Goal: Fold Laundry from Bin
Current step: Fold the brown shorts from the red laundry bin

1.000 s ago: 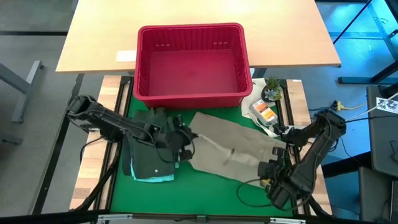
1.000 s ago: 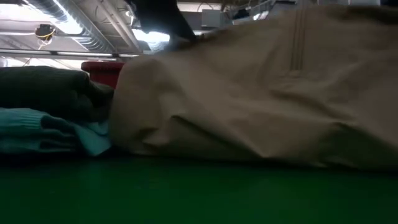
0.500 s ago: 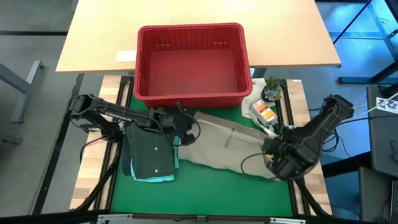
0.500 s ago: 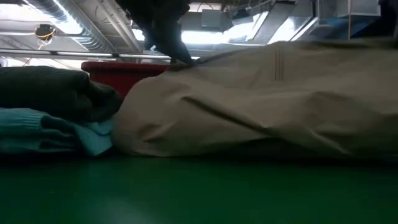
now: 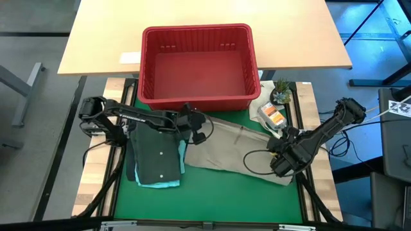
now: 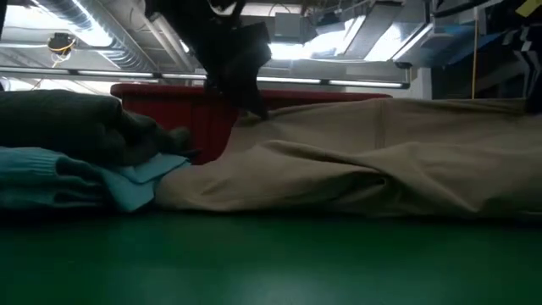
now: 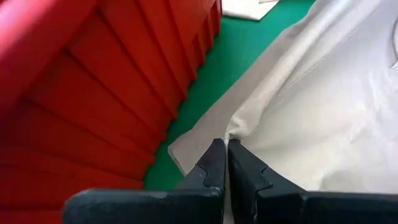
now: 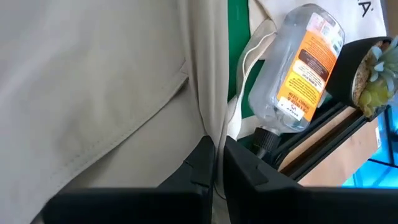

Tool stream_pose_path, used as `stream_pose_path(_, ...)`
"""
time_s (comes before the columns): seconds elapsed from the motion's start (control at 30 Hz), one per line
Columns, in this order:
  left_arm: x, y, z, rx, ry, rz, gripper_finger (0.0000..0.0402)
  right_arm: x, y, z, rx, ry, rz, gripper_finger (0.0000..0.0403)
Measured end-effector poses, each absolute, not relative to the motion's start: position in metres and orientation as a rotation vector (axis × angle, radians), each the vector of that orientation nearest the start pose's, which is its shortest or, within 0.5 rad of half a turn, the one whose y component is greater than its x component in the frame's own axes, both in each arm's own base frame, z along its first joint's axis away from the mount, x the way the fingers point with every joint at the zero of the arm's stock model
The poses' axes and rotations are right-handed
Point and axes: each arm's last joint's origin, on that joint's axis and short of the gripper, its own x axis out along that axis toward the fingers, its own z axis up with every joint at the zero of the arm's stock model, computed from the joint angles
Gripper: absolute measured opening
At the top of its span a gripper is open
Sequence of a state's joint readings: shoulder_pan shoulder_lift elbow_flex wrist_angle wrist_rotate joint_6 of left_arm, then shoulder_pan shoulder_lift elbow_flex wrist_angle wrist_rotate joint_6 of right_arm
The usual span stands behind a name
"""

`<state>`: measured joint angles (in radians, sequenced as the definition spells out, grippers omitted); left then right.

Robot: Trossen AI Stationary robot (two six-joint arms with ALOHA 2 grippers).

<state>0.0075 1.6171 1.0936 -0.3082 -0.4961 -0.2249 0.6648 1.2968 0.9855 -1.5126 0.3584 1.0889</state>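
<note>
On the green mat just in front of the red bin (image 5: 198, 64), the beige garment (image 5: 237, 149) lies partly draped, its far edge held up, with its long axis running across the table from roughly 9 o'clock to 3 o'clock in the high view and dipping slightly toward the front at the right end. Each end is held. The left gripper (image 5: 192, 123) sits at the garment's 10 o'clock corner, close against the bin's front wall, and its fingers (image 7: 214, 163) are clenched on a small pleat of beige cloth at the edge. The right gripper (image 5: 280, 162) sits at the 2 o'clock corner, and its fingers (image 8: 200, 163) are pinched shut on a folded edge of the same cloth. From the left gripper, the bulk of the garment therefore extends toward 3 o'clock; from the right gripper, it extends toward 9 o'clock. The cloth between them hangs in loose folds from a far edge held well above the mat in the low view. A folded stack, with a dark garment (image 5: 156, 159) on top of a teal garment (image 5: 168, 183), rests at 8 o'clock of the beige one, touching its left edge. A clear bottle with an orange label (image 8: 298, 71) and a small potted plant (image 5: 280, 93) lie beyond the right end at 2 o'clock. The bin holds no laundry. Judged from this layout, the next fold would carry one long edge over the other, both arms moving together.
</note>
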Motion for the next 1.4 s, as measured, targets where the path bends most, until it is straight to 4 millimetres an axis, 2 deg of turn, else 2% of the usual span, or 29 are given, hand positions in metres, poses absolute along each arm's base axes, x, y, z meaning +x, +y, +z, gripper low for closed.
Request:
stream_pose_path(0.17, 0.341, 0.022, 0.222, -0.008, 0.754, 0.582, 0.0007, 0.145, 0.101, 0.248, -0.069, 1.403, -0.601, 0.0021)
stream_pose_path(0.63, 0.340, 0.028, 0.222, -0.006, 0.751, 0.617, 0.0046, 0.145, 0.100, 0.248, -0.075, 1.410, -0.603, 0.0029)
stream_pose_path(0.73, 0.340, 0.028, 0.222, -0.007, 0.750, 0.616, 0.0055, 0.145, 0.100, 0.248, -0.079, 1.409, -0.605, 0.0055)
stream_pose_path(1.03, 0.340, 0.028, 0.223, -0.010, 0.748, 0.611, 0.0104, 0.145, 0.098, 0.250, -0.137, 1.352, -0.635, 0.0178)
stream_pose_path(1.17, 0.341, 0.027, 0.222, -0.030, 0.755, 0.570, 0.0128, 0.145, 0.098, 0.250, -0.136, 1.348, -0.636, 0.0213)
stream_pose_path(1.27, 0.342, 0.023, 0.221, -0.077, 0.772, 0.467, 0.0136, 0.150, 0.102, 0.248, -0.059, 1.334, -0.599, 0.0224)
stream_pose_path(1.4, 0.343, 0.009, 0.220, -0.112, 0.790, 0.333, 0.0134, 0.163, 0.115, 0.245, 0.158, 1.241, -0.542, 0.0223)
